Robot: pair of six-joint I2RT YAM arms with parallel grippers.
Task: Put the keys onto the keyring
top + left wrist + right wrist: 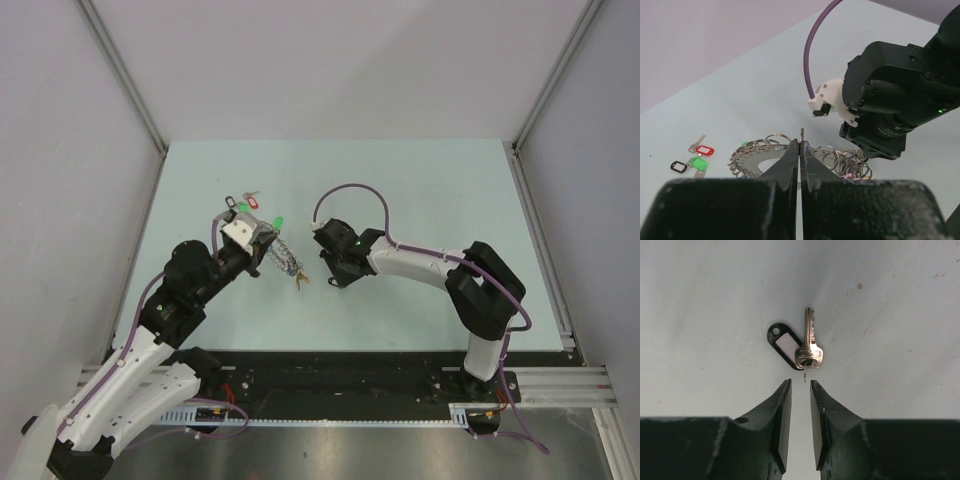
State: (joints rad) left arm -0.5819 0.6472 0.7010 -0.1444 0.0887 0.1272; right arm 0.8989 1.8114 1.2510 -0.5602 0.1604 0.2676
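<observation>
Keys on the left: I see a few loose keys [696, 145] lying on the table [420, 190]. They have red, black and green tags. They are close together and apart from both arms.

Left gripper: the left gripper [800, 150] has its fingers pressed tight together. A thin bit of metal sticks up between the tips. I think it is part of the keyring, pinched at its edge.

Keyring: the keyring [762, 162] sits right at the tip of the left gripper. It is a flat silver ring with lots of small wire loops all around it. It is between the two arms, and the loose keys lie a little way off to its left in the left wrist view.

Key with the black tag: this key [810, 347] lies flat on the table, right in front of the right gripper. Its tag [785, 345] lies beside it, touching it. A tiny wire hangs from the key's head and points at the gap between the fingers.

Right gripper: the right gripper [800, 385] has its fingers a little apart. The tips are just short of the key. I cannot tell if the tiny wire touches them.
</observation>
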